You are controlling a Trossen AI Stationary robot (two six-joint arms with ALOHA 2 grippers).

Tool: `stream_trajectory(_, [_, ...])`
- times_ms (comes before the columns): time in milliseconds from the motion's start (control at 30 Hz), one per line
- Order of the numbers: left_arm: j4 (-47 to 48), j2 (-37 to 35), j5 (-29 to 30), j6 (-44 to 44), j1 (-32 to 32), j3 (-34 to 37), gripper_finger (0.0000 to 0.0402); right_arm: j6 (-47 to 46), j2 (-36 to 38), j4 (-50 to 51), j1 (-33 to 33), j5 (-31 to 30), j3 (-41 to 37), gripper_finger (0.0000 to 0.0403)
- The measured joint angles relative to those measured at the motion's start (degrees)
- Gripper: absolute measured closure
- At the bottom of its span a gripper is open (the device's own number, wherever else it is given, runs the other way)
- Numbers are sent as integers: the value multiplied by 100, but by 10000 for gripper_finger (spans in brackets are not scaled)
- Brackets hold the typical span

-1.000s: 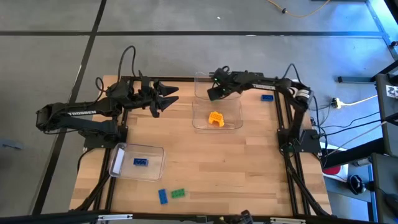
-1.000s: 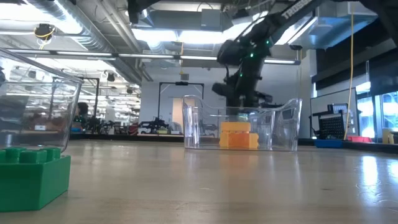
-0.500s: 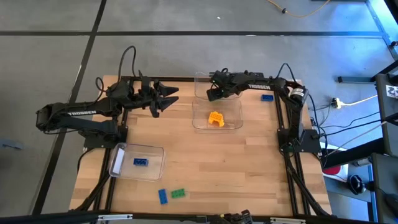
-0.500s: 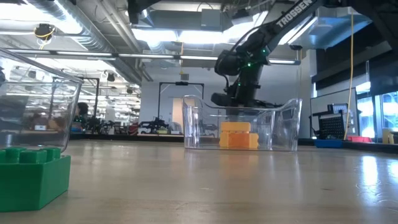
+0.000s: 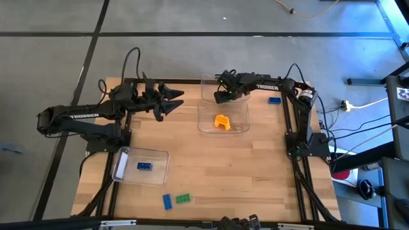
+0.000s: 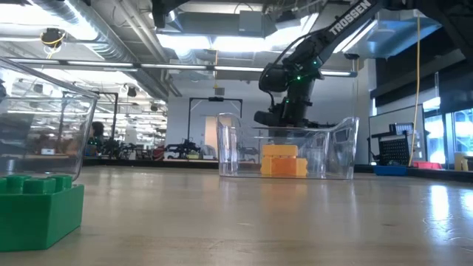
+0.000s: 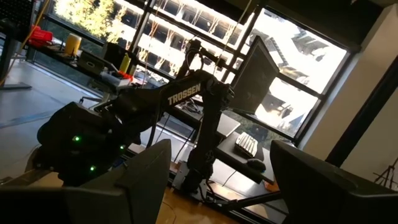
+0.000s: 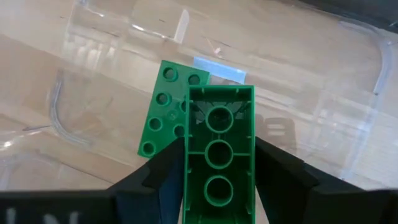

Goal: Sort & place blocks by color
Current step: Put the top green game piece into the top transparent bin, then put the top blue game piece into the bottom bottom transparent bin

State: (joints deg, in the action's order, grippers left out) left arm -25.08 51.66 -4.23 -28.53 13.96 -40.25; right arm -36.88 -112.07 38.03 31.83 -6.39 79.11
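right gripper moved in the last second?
Yes. In the low view the right gripper moved down a little.

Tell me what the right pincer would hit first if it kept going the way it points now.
Probably the green block already lying in the clear bin. The right pincer holds another green block pointing down into that bin, so the held block would likely touch the lying one first, though depth is unclear.

Wooden table [image 5: 211,160] with bins [image 5: 141,167] and blocks [image 5: 183,199]

One brick [image 8: 219,155] sits between pincer fingers above another [image 8: 166,106], seemingly in a bin [image 8: 348,81].
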Motion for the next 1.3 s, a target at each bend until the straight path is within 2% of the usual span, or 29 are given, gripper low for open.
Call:
stream_trajectory(133, [0,0,0,0,0,0,136,108,0,-96,-2,-371,0,230])
stream_trajectory(333, [0,0,2,1,0,0,136,330,0,-126,2,-116,0,230])
stream_trajectory(533, [0,0,2,9,0,0,136,288,0,-154,17,-140,-2,230])
stream_trajectory(733, [0,0,2,15,0,0,136,713,2,-178,20,-153,-2,230])
stream_trajectory(967, [0,0,-131,56,2,0,136,430,2,-167,31,-226,-2,226])
stream_trajectory(1100, [0,0,-286,58,2,0,136,437,2,-138,31,-223,-2,192])
stream_trajectory(1300, [0,0,-288,59,2,0,136,439,5,-69,31,-348,-2,94])
